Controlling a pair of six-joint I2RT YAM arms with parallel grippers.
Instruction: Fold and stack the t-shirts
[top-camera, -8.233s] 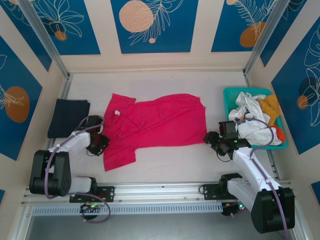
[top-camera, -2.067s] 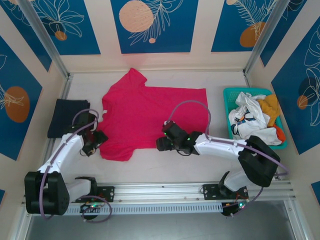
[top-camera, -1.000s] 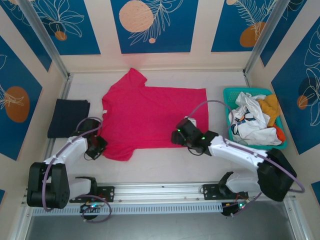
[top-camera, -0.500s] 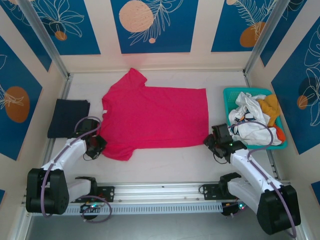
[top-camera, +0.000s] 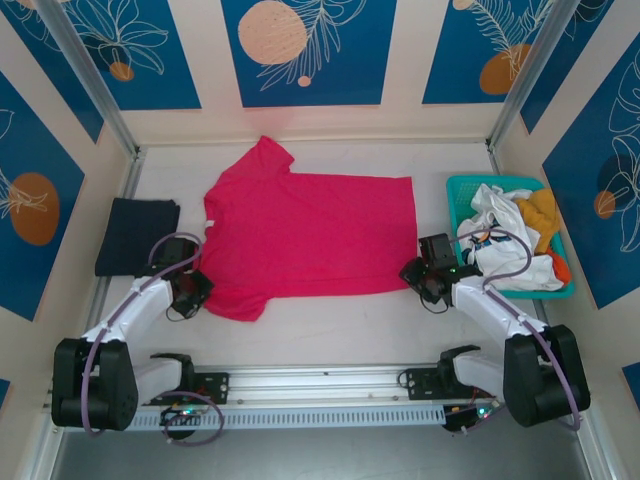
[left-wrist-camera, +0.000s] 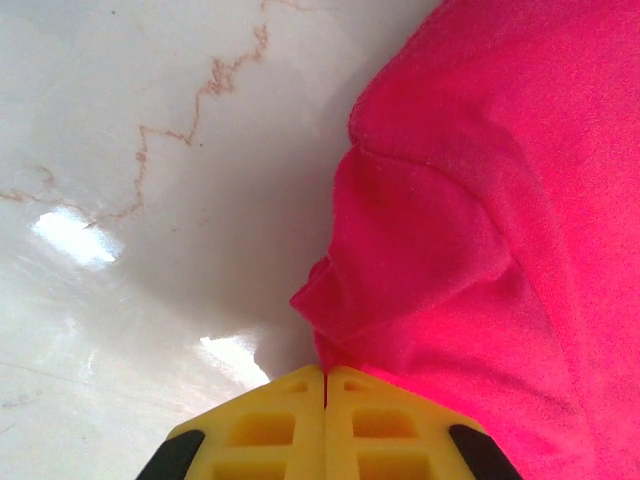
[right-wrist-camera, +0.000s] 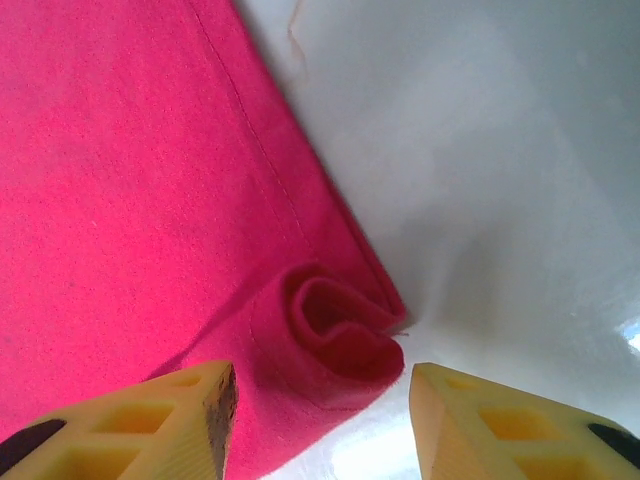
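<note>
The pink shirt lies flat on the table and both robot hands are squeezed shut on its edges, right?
Not quite. The left gripper is squeezed shut on the pink shirt, but the right gripper has its fingers apart, the shirt's curled corner between them, as the right wrist view shows. The shirt does lie flat on the table.

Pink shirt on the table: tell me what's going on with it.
The pink shirt lies spread flat on the table. The left gripper is shut on its near left corner. The right gripper hangs open around the curled near right hem corner, not gripping it yet. A navy shirt lies at the far left, and other shirts sit in the basket on the right.
</note>
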